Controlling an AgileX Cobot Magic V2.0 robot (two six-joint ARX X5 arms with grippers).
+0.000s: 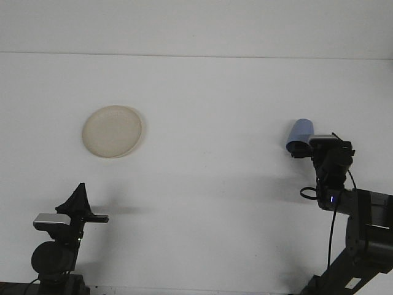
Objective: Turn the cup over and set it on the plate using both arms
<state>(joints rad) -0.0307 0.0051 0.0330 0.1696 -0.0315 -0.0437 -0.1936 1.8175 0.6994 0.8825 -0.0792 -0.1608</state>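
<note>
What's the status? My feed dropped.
Right gripper at blue cup, grip unclear. Left gripper idle, away from plate. Nothing between cup and plate.

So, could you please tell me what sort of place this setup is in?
Probably a robotics lab bench: a bare white table, two mounted arms, and only a beige plate and blue cup as props.
</note>
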